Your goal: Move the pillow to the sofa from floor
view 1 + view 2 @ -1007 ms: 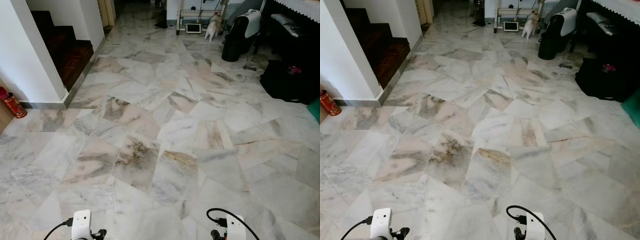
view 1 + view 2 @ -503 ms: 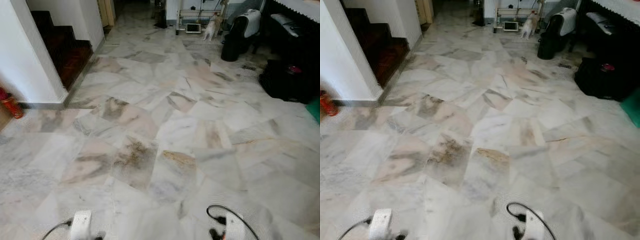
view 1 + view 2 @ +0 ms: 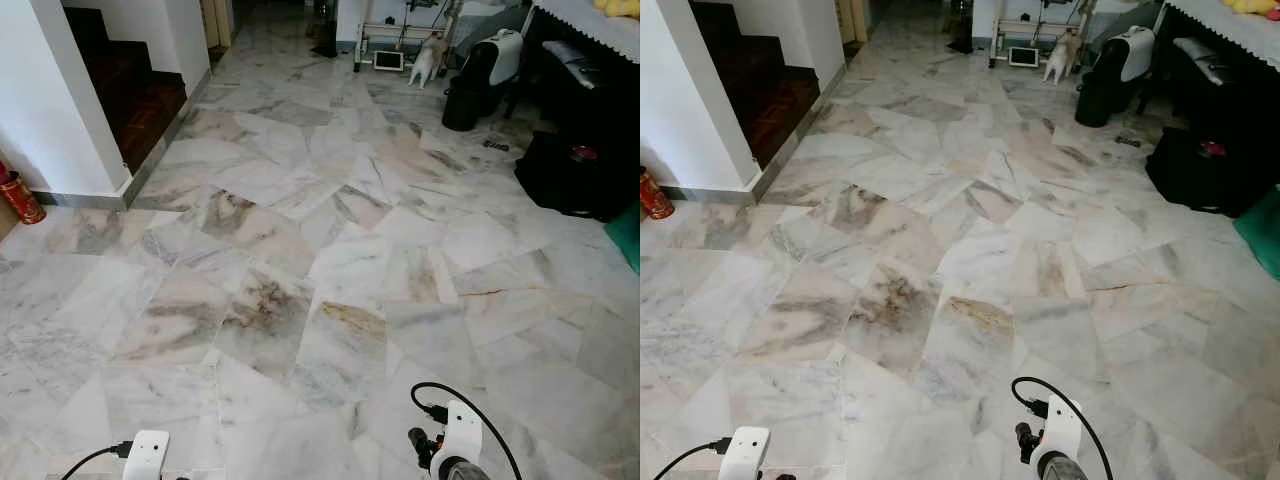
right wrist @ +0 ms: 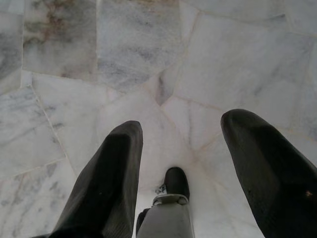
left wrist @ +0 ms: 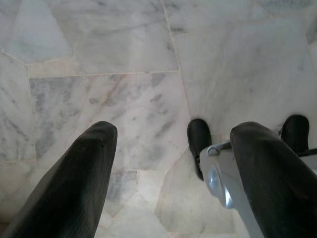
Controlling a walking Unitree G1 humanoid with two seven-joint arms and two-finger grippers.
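Pillow (image 3: 631, 232): probably the green item cut off by the right edge of the head views, though too little of it shows to be sure. It lies on the marble floor (image 3: 330, 250), just beside a black bag (image 3: 572, 170).

Left gripper (image 5: 173, 144): hangs low over the floor, its two black fingers (image 5: 84, 173) spread wide apart with nothing between them. A black foot (image 5: 199, 144) of the robot and a silver limb part (image 5: 220, 181) stand on the tiles below it.

Right gripper (image 4: 183, 129): likewise open and empty, pointed down at pale tiles, with another black foot (image 4: 177, 182) beneath it.

Both white wrist units (image 3: 147, 455) (image 3: 462, 440) show at the bottom of the head views, each trailing a black cable.

Surroundings:
- At the left, a dark wooden stair (image 3: 135, 95) runs behind a white wall (image 3: 60, 110), with a red can (image 3: 20, 198) at the wall's foot.
- At the far end are a small light-furred animal (image 3: 428, 58) and a small screen (image 3: 388, 60) leaning on a white rack.
- A black-and-white appliance (image 3: 492, 58) stands to the right of the animal.
- Dark furniture under a white lace cloth (image 3: 590, 15) stands behind the bag.
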